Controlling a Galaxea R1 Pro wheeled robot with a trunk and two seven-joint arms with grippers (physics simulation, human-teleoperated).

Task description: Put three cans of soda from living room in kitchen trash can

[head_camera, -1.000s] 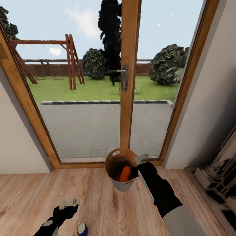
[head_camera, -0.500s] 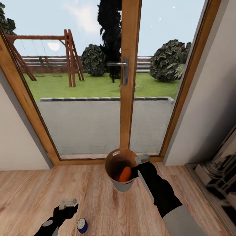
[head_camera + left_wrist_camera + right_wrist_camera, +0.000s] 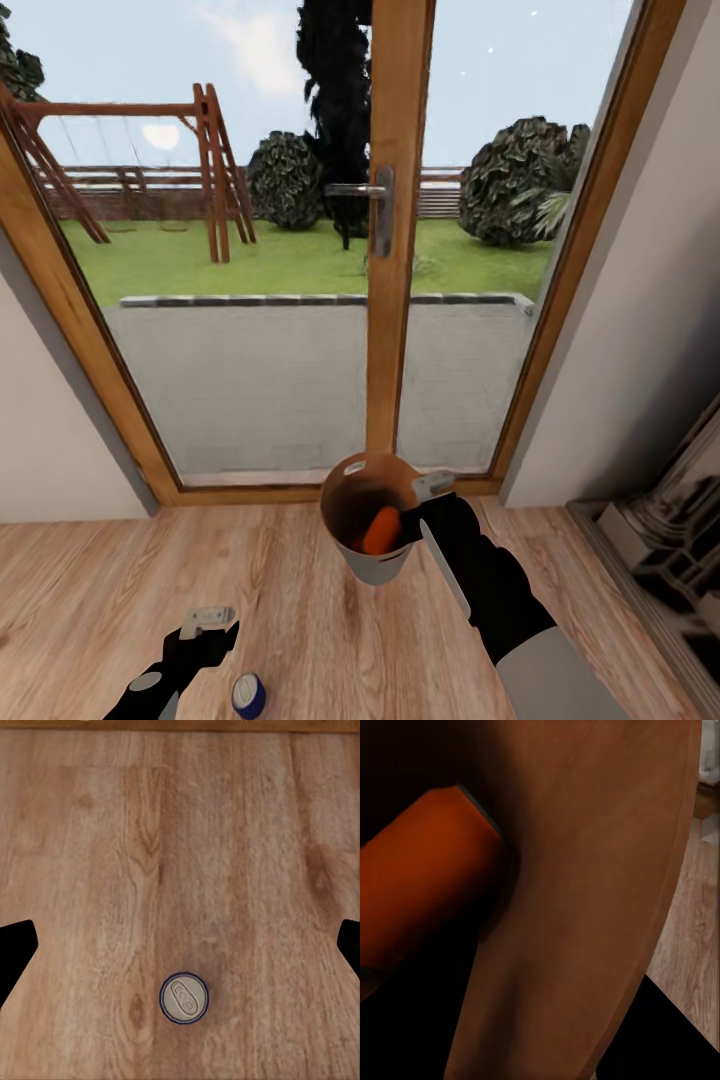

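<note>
My right gripper (image 3: 432,492) is clamped on the rim of the tash can (image 3: 368,565), holding it up off the wood floor (image 3: 300,620) just in front of the glass door (image 3: 395,240). An orange can of soda (image 3: 381,530) lies tilted inside the bin, against its brown inner wall (image 3: 585,907). My left gripper (image 3: 207,619) hangs over the floor on the near left of the bin, its fingers spread wide and holding nothing. The blue can of soda (image 3: 182,998) stands upright on the planks just beside that gripper, well apart from the bin and on the side away from the door.
</note>
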